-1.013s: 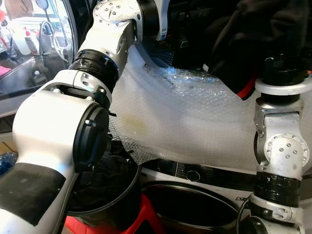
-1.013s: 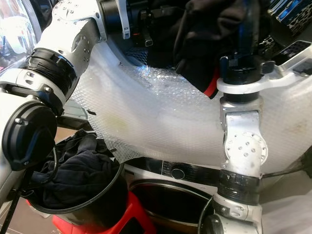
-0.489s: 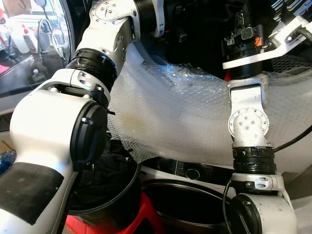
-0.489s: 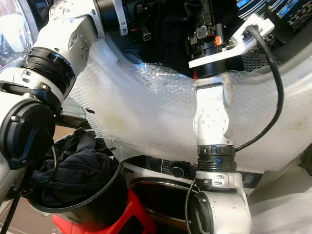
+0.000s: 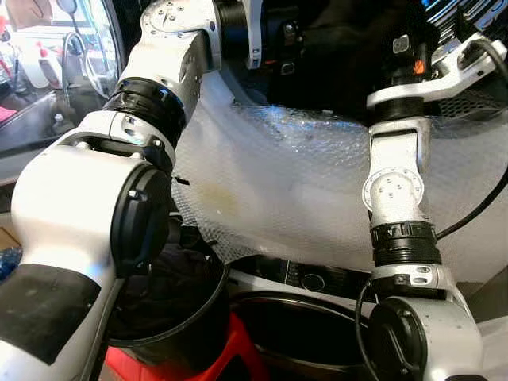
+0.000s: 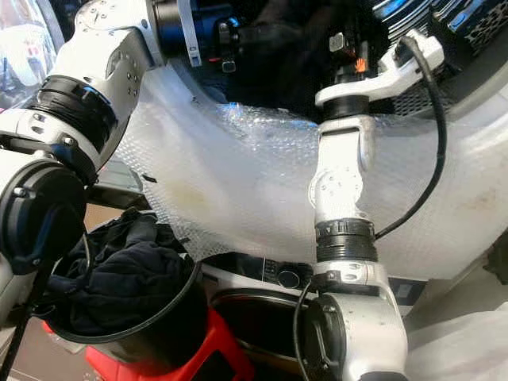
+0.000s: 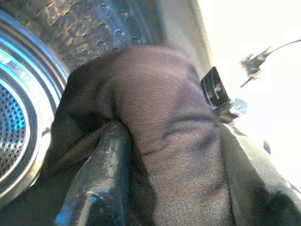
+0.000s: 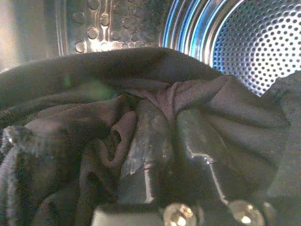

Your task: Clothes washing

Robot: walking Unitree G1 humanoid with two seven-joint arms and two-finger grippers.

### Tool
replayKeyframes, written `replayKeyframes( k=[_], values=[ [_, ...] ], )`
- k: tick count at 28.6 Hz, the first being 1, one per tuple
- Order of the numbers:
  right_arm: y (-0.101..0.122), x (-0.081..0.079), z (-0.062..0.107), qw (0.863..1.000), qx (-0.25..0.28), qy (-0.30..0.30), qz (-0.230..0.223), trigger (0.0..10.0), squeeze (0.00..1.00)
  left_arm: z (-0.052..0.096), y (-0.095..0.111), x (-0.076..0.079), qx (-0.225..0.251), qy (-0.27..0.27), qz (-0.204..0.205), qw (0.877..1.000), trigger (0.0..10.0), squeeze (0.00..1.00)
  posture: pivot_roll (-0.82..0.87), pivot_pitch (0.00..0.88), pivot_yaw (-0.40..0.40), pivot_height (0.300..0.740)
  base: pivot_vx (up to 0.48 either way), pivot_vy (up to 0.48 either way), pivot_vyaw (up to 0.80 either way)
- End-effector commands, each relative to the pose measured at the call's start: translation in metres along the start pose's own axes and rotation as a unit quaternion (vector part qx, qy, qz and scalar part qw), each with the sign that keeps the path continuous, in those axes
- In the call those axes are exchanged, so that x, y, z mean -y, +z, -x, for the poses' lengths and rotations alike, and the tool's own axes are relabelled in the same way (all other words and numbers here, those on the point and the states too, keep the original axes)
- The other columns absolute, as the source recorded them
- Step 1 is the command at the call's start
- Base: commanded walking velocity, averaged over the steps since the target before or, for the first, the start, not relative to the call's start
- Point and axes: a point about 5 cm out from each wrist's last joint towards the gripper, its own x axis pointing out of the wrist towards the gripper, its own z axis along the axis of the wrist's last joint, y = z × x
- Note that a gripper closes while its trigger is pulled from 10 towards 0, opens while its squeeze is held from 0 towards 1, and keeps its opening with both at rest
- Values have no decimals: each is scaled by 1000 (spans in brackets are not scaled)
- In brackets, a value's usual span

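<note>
Both arms raised and reaching forward side by side. Left arm (image 5: 151, 95) bent at elbow, wrist high. Right arm (image 5: 397, 198) near vertical. Right gripper (image 8: 164, 136): 2 fingers closed together. Left gripper: 1 finger (image 7: 101, 174) visible.

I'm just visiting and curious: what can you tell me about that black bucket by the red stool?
The black bucket is round, plastic-looking, with a thin dark rim. It stands upright on a red stool, low on the robot's left, before the washing machine. Crumpled dark clothes heap above its rim.
</note>
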Motion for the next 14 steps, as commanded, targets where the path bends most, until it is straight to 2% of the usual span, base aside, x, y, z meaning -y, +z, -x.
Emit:
replayKeyframes(
  k=[1,6,9,11,12,14],
  values=[
    [-6,4,0,1000,-12,-23,2,0,0,-6,20,-1,17,-23,-46,999,10000,1000,53,62,59,740,0,0,0],
    [-13,12,5,998,-19,-52,14,0,0,-15,30,4,39,-44,-79,995,10000,1000,54,60,60,740,0,0,0],
    [-21,9,9,998,-27,-53,16,0,0,-22,35,5,41,-18,-117,992,10000,1000,61,57,59,740,0,0,0],
    [-24,9,10,998,-29,-55,15,0,0,-23,37,4,50,-9,-118,992,10000,1000,65,54,60,740,0,0,0],
    [-36,5,14,997,-48,-56,28,0,0,-27,45,4,90,10,-116,989,10000,1000,66,50,62,740,0,0,0],
    [-38,4,15,997,-50,-56,30,0,0,-28,45,5,95,9,-117,989,10000,1000,66,50,62,740,0,0,0]
  ],
)
